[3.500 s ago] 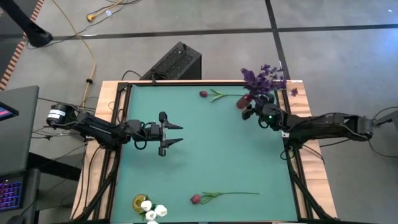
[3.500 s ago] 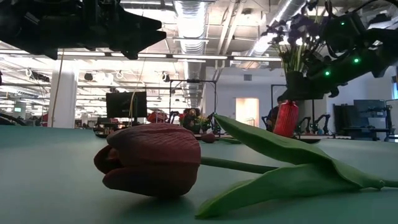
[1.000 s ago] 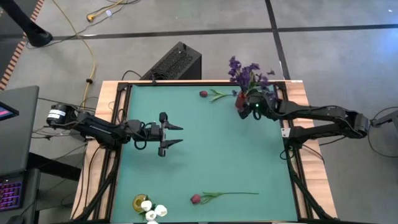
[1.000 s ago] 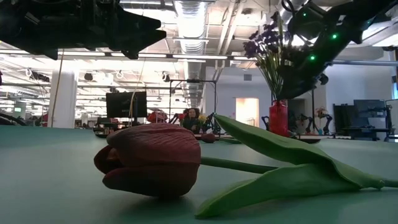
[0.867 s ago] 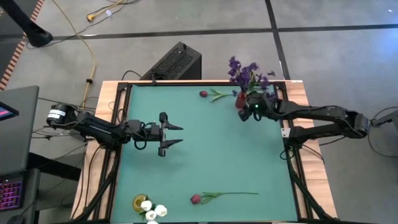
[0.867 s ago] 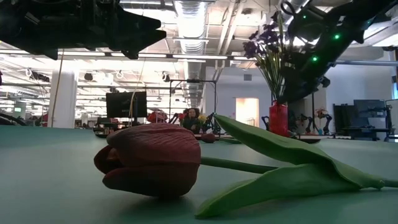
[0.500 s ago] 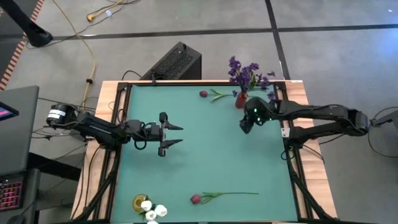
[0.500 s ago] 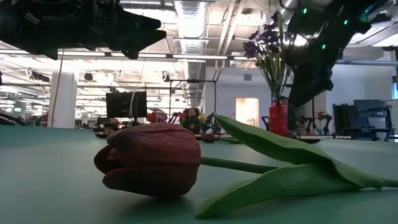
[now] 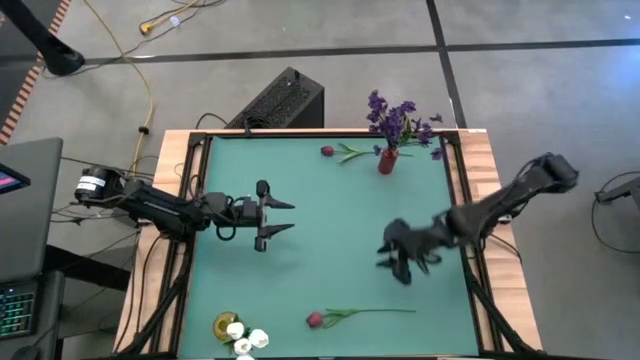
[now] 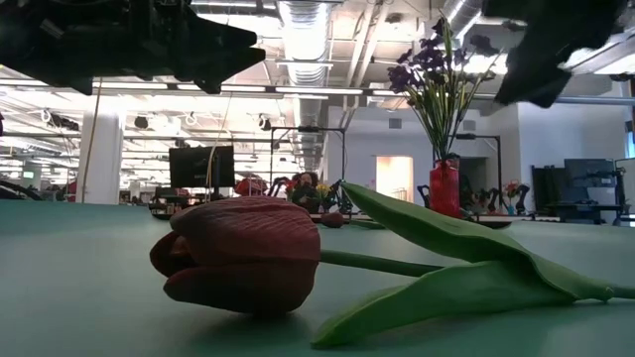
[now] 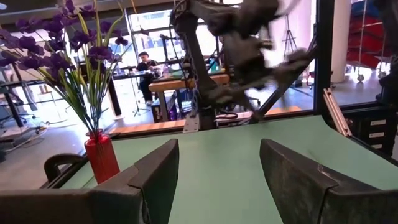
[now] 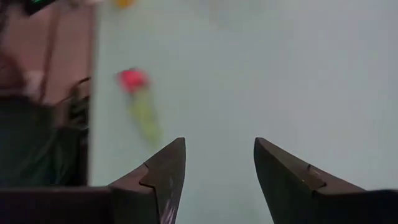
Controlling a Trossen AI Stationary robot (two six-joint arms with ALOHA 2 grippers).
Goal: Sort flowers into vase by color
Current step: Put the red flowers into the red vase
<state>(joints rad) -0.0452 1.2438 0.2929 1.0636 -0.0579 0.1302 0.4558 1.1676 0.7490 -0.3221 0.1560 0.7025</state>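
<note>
A small red vase (image 9: 386,161) stands upright near the table's far right corner and holds the purple sprigs (image 9: 396,118). It also shows in the low view (image 10: 445,188) and the left wrist view (image 11: 102,157). One dark red tulip (image 9: 327,151) lies flat by the far edge. Another dark red tulip (image 9: 314,320) lies by the near edge, its head large in the low view (image 10: 243,253). White flower heads (image 9: 246,338) sit in a yellow vase (image 9: 224,325) at the near left. My right gripper (image 9: 392,252) is open above the table's right half. My left gripper (image 9: 283,216) is open, left of centre.
A black box (image 9: 283,100) stands on the floor beyond the far edge. Wooden rails (image 9: 170,200) run along the table's left and right sides. The green mat (image 9: 330,240) between the two grippers is bare. In the right wrist view the near tulip (image 12: 132,79) shows ahead of the open fingers (image 12: 163,168).
My right gripper has left the red vase and swept fast from the far right corner toward the near edge and the middle, blurred by speed. The vase with the purple sprigs leaned before and now stands upright. The tulips have not moved.
</note>
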